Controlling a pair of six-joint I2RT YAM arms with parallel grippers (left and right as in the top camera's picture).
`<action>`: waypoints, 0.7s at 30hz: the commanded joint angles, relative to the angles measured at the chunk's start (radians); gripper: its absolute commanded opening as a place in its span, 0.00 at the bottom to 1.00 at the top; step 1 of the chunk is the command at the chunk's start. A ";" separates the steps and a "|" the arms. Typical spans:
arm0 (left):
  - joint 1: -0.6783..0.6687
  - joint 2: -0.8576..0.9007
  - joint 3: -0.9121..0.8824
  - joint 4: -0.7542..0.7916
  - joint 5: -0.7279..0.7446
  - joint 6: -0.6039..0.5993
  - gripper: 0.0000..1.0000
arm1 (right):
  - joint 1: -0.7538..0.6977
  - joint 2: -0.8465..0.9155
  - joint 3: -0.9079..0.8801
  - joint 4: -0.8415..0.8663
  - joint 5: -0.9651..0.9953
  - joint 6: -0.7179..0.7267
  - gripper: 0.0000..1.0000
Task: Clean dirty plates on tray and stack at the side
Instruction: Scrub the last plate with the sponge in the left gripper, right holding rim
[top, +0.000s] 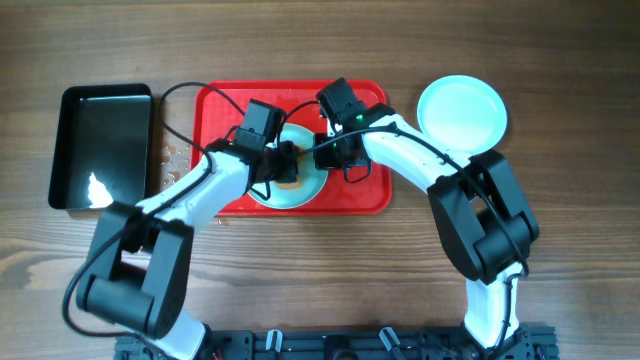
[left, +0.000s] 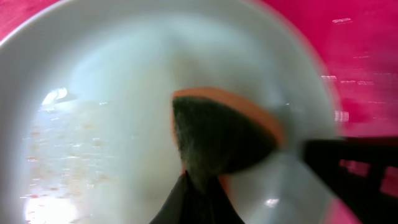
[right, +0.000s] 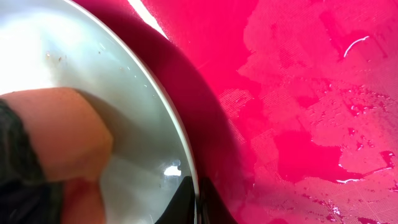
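Two plates are in view: a clean plate (top: 462, 112) sits on the table (top: 570, 250) just right of the tray (top: 365, 198), and a dirty plate (top: 300, 197) lies on the tray under both arms. You are in the scrubbing step. Your left gripper (top: 284, 162) is clenched on the sponge (left: 221, 134), whose dark scouring face is turned up, away from the plate's floor; faint orange specks (left: 56, 146) show on the wet surface beside it. Your right gripper (top: 326, 152) is pinched on the dirty plate's rim, steadying it. Next, I judge, you sweep the sponge across those specks while the right claw holds firm. Press lightly, since the tray is wet and the plate could slide. A third plate I cannot see.
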 joint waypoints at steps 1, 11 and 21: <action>-0.002 0.071 0.002 -0.057 -0.298 0.002 0.04 | 0.006 0.063 -0.017 -0.019 0.031 0.000 0.04; -0.003 0.006 0.034 -0.212 -0.953 0.002 0.04 | 0.006 0.063 -0.017 -0.018 0.031 0.000 0.04; -0.013 -0.161 0.061 -0.163 -0.401 0.002 0.04 | 0.006 0.063 -0.017 -0.018 0.030 0.000 0.04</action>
